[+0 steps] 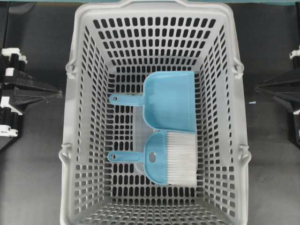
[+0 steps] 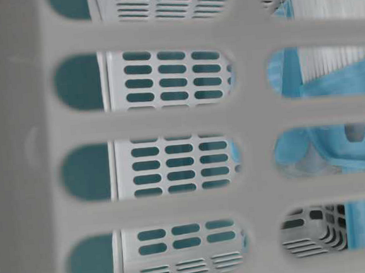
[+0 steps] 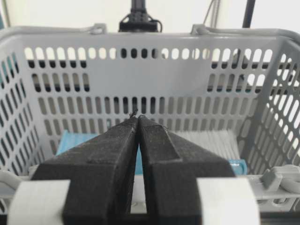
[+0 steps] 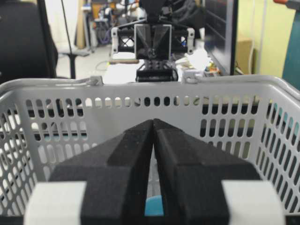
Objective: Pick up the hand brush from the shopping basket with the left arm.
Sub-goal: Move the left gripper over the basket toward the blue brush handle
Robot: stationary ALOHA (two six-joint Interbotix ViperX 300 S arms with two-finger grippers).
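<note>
Hand brush lying in shopping basket, left pincer closed empty, right pincer closed empty

Table surface dark grey to black, matte, lit evenly from above; a thin teal strip runs along its far edge in the overhead view. Right wrist view: cluttered lab room behind; dark monitor at upper right; yellow-green wall beside it; cardboard box below; dark office chair at left; pale floor, bright daylight-like glare. Left wrist view: background washed out, near white; thin dark poles visible.
</note>
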